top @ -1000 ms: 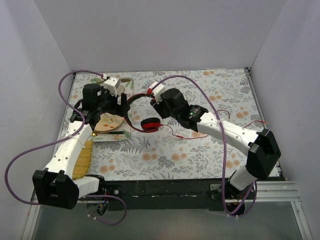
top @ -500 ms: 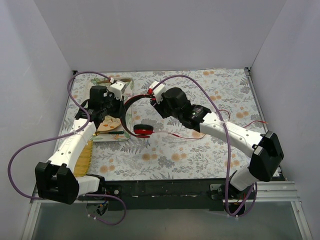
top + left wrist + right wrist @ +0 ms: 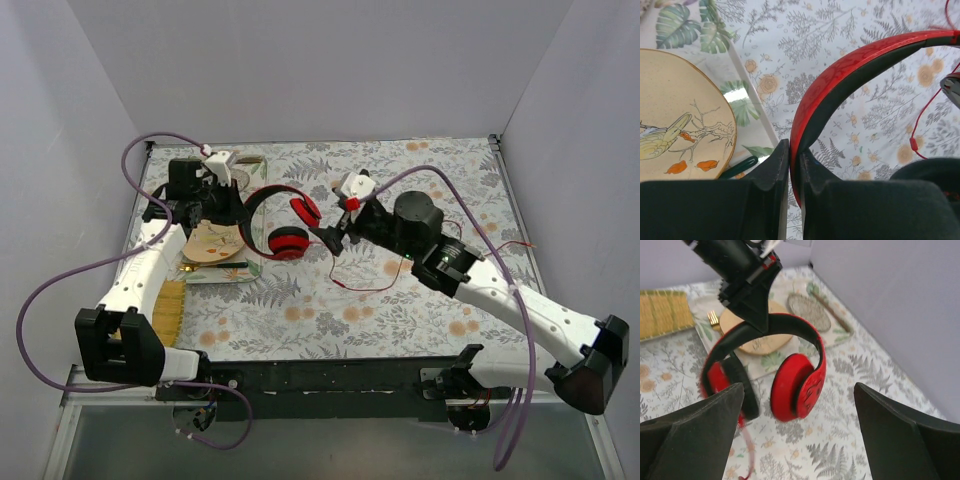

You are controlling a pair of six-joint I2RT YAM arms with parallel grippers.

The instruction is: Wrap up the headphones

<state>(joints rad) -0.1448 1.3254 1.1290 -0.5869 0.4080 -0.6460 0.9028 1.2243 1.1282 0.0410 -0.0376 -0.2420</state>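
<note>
The red headphones (image 3: 285, 222) hang by their black-and-red headband (image 3: 850, 65), earcups (image 3: 795, 380) down over the floral cloth. My left gripper (image 3: 238, 212) is shut on the headband, which is pinched between its black fingers (image 3: 772, 167); the right wrist view shows it gripping the top of the band. My right gripper (image 3: 330, 236) stands wide open just right of the earcups, touching nothing, its fingertips (image 3: 735, 395) on either side of the view. The thin red cable (image 3: 362, 286) trails from the earcups across the cloth to the right.
A wooden plate with a painted bird (image 3: 214, 244) lies on a leaf-print placemat (image 3: 747, 95) under my left arm, with a gold fork (image 3: 713, 318) beside it. A bamboo mat (image 3: 167, 316) lies at the left edge, a round woven dish (image 3: 809, 311) at the back. Grey walls enclose the table.
My left gripper shut on the headband. My right gripper let go of the headphones, opened wide and rose beside them. The headphones now hang from the left gripper alone.
</note>
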